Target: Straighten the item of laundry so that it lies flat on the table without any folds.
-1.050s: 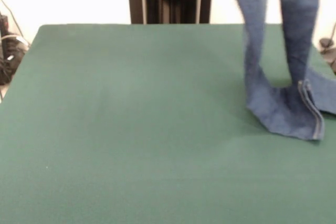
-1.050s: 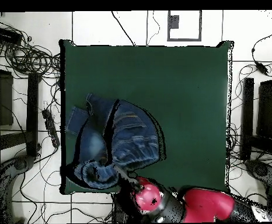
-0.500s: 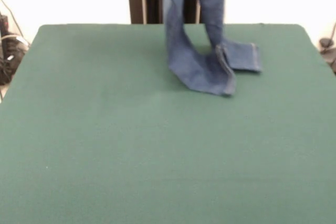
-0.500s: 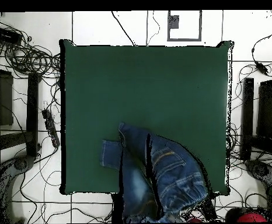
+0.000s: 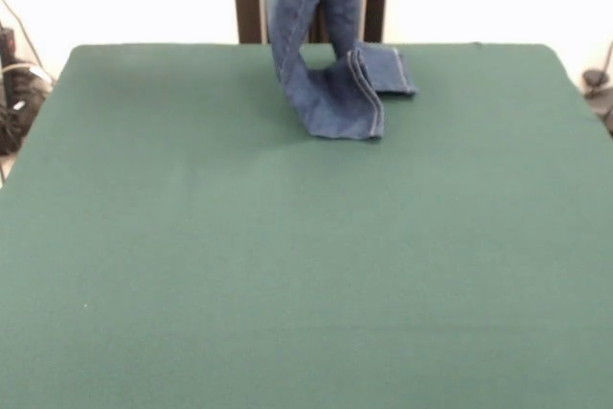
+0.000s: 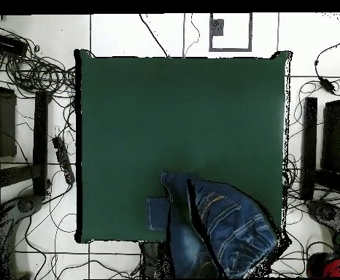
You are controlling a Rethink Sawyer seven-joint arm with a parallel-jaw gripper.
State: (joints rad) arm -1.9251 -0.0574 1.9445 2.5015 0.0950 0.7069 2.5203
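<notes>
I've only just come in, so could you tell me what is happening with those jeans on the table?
The robot arm is holding a small pair of blue jeans up above the green table. Its gripper is out of view in both pictures. The legs hang down and only their lower ends rest on the cloth, near the edge by the robot, one cuff folded over. The jeans are not yet laid flat.

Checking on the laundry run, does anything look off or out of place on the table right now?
Yes. The jeans hang lifted, not flat: only the leg ends rest, folded over, on the table near its robot-side edge. The end effector is not visible.
</notes>
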